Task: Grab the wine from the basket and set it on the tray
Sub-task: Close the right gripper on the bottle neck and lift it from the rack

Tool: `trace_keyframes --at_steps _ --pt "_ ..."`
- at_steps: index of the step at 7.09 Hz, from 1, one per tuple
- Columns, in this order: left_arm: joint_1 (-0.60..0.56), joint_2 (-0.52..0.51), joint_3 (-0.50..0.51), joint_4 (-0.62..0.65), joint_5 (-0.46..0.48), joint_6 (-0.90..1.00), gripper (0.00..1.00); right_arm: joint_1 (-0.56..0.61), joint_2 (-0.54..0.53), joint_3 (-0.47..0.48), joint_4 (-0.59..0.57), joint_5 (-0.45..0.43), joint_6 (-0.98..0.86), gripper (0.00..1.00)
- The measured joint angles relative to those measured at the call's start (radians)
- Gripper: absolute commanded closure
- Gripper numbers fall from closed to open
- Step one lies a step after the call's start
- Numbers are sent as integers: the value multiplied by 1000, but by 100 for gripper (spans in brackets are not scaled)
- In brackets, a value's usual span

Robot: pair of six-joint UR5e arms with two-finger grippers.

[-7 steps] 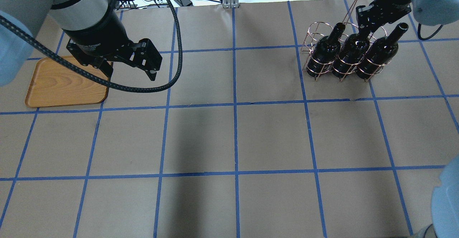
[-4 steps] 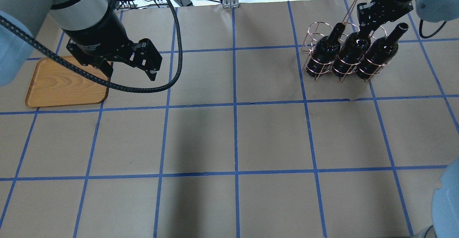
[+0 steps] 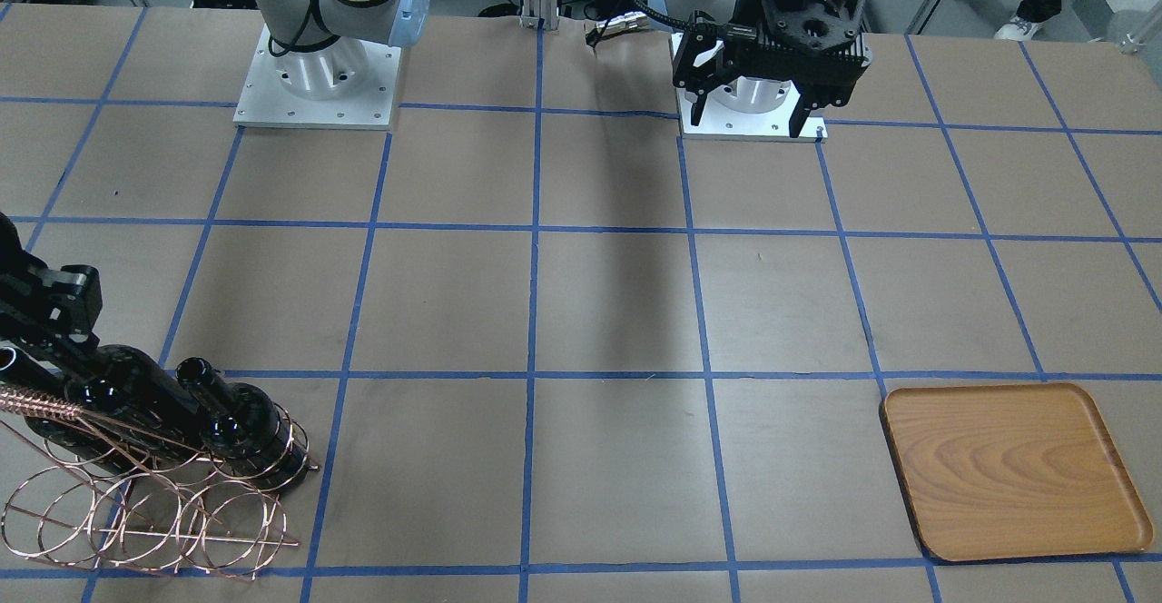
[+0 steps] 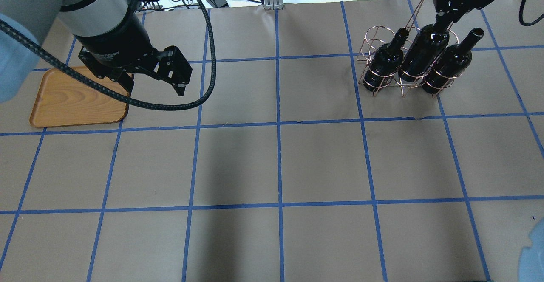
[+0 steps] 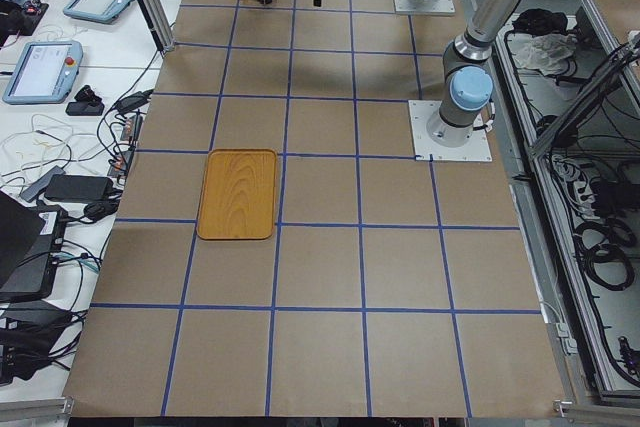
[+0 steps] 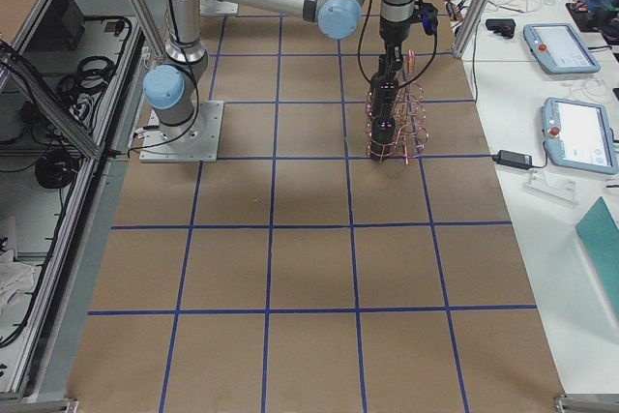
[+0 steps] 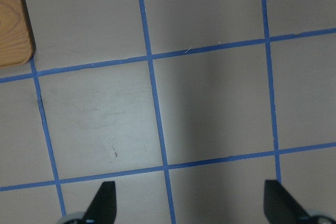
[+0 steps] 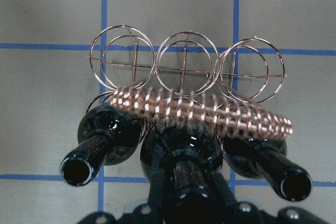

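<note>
Three dark wine bottles stand in the copper wire basket [image 4: 378, 27] at the far right of the table. My right gripper [image 4: 443, 17] is shut on the neck of the middle bottle [image 4: 426, 49] and holds it raised above its two neighbours [image 4: 384, 63] [image 4: 450, 63]; its lower part is inside the wire rings. In the right wrist view the held bottle [image 8: 181, 145] sits under the basket's coiled handle [image 8: 210, 111]. The wooden tray [image 4: 72, 103] lies at the far left with nothing on it. My left gripper [image 4: 155, 86] is open and holds nothing, hovering just right of the tray.
The table is brown paper with a blue tape grid. The left arm's black cable [image 4: 204, 82] hangs in a loop beside the left gripper. The arm bases [image 3: 318, 76] stand at the robot's side of the table. Cables and gear lie beyond the far edge.
My right gripper has risen and moved back with the middle bottle, drawing it up within the basket's ring. The left arm, the tray and the other two bottles have not moved.
</note>
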Motion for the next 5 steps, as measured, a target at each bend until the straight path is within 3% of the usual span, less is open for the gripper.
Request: trace_keyframes --at_steps 5 --pt "0 1 1 0 0 2 0 18 -148 -21 215 -30 31 100"
